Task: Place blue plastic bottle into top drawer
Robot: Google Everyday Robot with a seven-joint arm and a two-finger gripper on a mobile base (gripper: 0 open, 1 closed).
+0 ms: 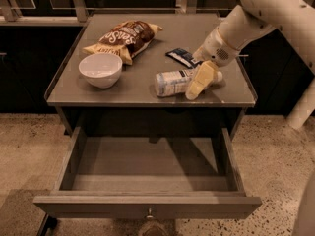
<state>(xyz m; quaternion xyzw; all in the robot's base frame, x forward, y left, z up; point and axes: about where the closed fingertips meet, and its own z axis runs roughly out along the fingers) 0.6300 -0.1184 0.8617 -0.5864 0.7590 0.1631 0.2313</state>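
The blue plastic bottle point(174, 82) lies on its side on the table top, right of centre, near the front edge. My gripper point(201, 80) comes in from the upper right, and its pale finger lies over the bottle's right end, near the cap. The top drawer point(147, 176) stands pulled out below the table, with a bare flat bottom and a small knob point(149, 213) at front centre.
A white bowl point(100, 69) sits on the table's left. A brown chip bag point(125, 37) lies behind it. A small dark blue packet point(182, 57) lies just behind the bottle. My arm point(261, 14) crosses the upper right. The table top has a low rim point(147, 102).
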